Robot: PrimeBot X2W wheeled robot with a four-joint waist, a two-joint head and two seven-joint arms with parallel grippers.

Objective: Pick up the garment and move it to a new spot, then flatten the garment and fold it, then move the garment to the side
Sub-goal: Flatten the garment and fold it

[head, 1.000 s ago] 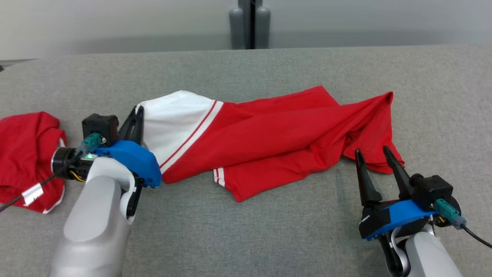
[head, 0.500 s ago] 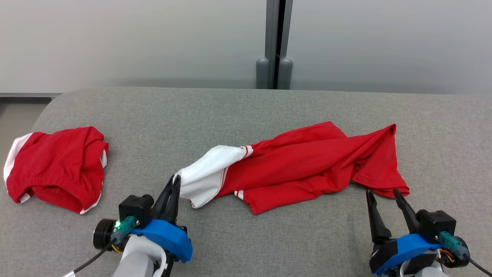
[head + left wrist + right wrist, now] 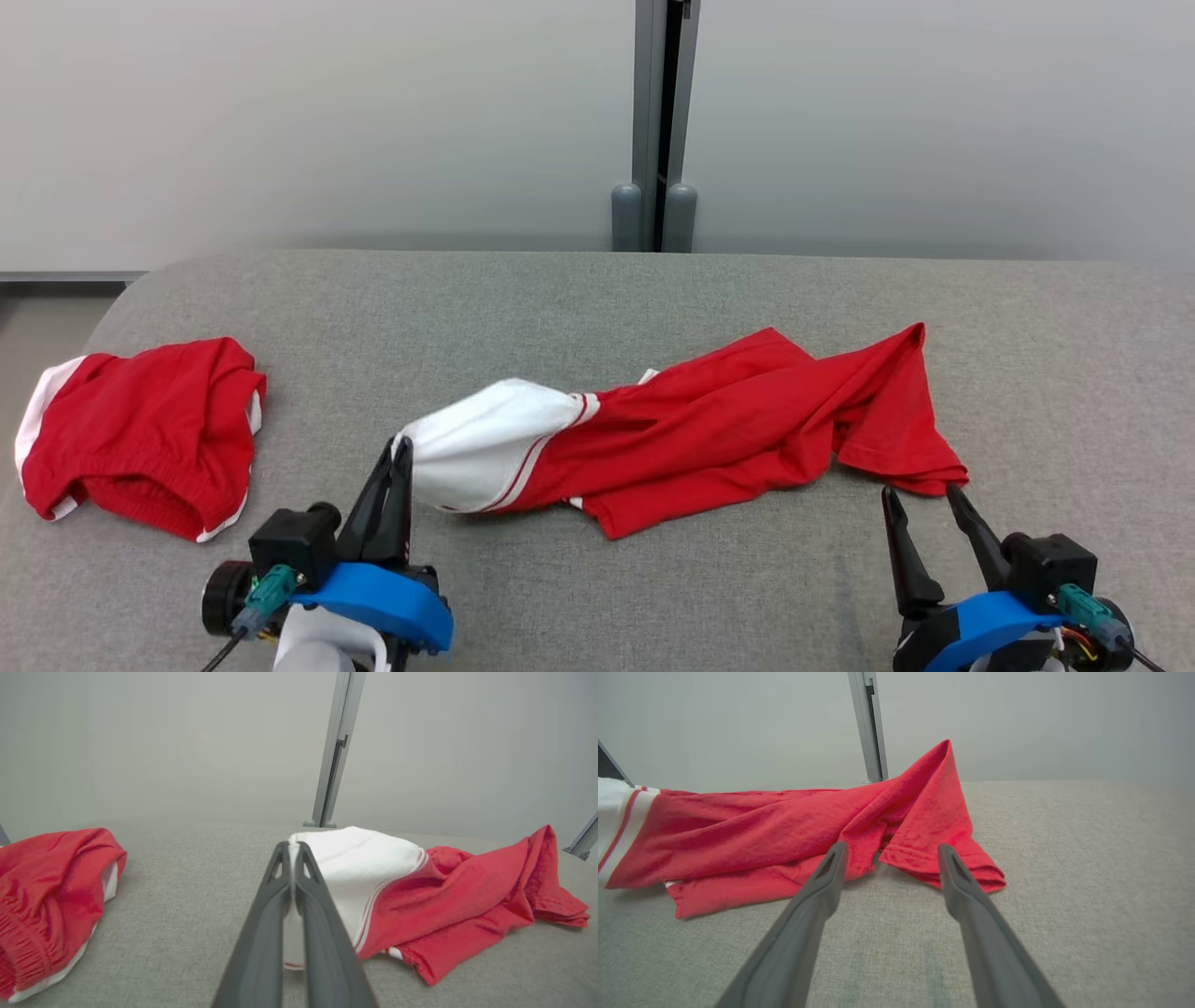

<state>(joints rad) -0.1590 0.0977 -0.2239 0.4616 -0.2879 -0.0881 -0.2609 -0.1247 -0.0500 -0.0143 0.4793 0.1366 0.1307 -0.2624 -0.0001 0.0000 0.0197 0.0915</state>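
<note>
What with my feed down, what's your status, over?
Left gripper shut on shirt, white end. Right gripper open at red hem. Second red garment lies apart, left.

Left wrist view cuts the shorts (image 3: 51, 882) at 9 o'clock; right wrist view cuts the garment (image 3: 784, 821) at 9 o'clock, at its white end.

The left gripper (image 3: 401, 450) has its fingers pressed together, a white edge of the garment (image 3: 728, 429) pinched between their tips. The right gripper (image 3: 920, 495) holds its fingers spread wide, pointing forward.
</note>
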